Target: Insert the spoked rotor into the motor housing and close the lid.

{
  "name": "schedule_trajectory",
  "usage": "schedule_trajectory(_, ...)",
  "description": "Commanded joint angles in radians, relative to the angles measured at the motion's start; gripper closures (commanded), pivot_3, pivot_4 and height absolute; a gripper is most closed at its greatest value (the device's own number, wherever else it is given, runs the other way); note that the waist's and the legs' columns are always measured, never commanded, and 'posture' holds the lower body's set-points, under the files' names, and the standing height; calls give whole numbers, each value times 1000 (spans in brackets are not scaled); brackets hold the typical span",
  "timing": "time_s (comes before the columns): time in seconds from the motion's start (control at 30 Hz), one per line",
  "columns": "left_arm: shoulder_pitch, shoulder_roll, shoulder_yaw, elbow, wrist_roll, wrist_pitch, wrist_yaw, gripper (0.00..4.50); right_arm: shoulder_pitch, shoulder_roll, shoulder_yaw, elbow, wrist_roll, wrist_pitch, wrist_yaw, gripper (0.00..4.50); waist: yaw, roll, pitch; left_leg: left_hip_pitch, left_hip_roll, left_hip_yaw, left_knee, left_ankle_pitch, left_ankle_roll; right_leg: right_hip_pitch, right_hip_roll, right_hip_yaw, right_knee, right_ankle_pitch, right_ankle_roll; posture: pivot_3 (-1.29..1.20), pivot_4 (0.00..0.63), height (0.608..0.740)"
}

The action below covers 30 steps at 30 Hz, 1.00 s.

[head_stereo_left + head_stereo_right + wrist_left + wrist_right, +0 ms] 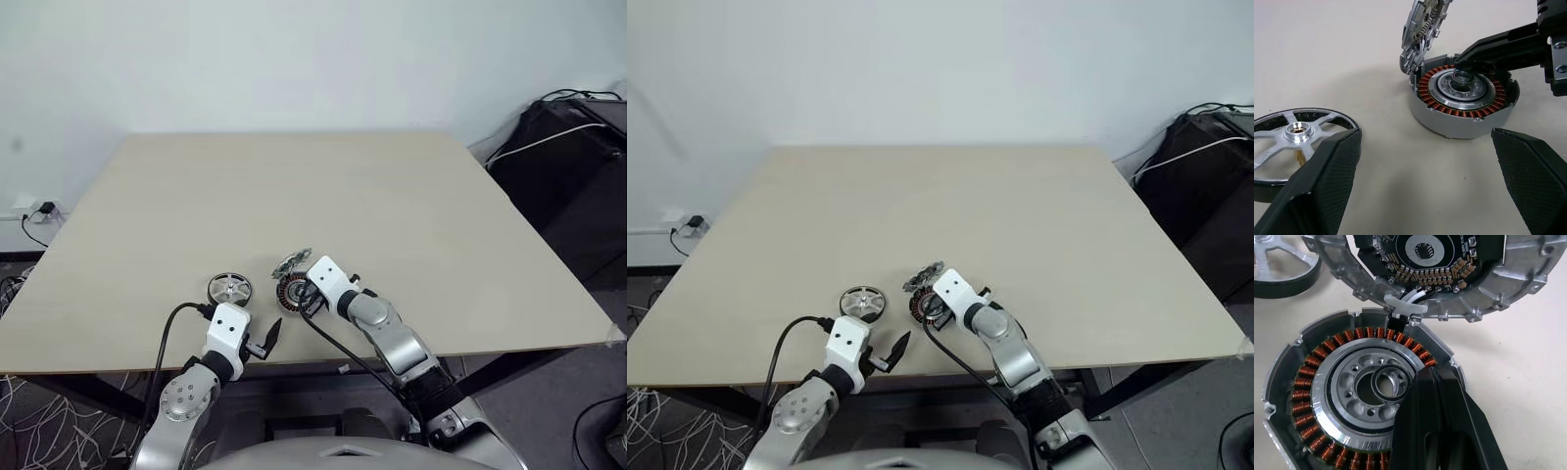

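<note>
On the surface [411, 206] the housing [292, 291] lies near the front edge, its lid [292, 261] raised at its 12 o'clock. The rotor [229, 288] lies flat at its 9 o'clock, apart from it. The right gripper [1422, 382] has its jaws pressed together over the housing's silver centre, holding a small ring [1391, 383] by its rim. In the right wrist view a circuit board [1422, 254] is shown inside the lid. The left gripper [1425, 161] has its jaws wide apart and empty, before the housing.
</note>
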Motion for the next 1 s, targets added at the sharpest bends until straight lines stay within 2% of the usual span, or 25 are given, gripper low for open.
schedule_trajectory(0.03,-6,-6,-1,-35,-9,-7,5,0,-9,-2,7,-16,12,-6,34,4465,-2,0,0,0,0,0,0,0,0,0,0,0,0,0,0,0,0,740)
schedule_trajectory(0.67,-7,-5,-3,-31,-10,0,1,0,20,9,11,-57,42,-42,102,4465,-8,-1,-1,1,1,0,0,0,0,0,1,0,0,0,0,0,0,740)
schedule_trajectory(1.0,-8,-8,-8,-29,-10,0,1,0,19,24,-5,-50,34,-66,73,4465,-4,-1,0,1,1,0,0,0,0,0,1,0,0,0,0,0,0,740)
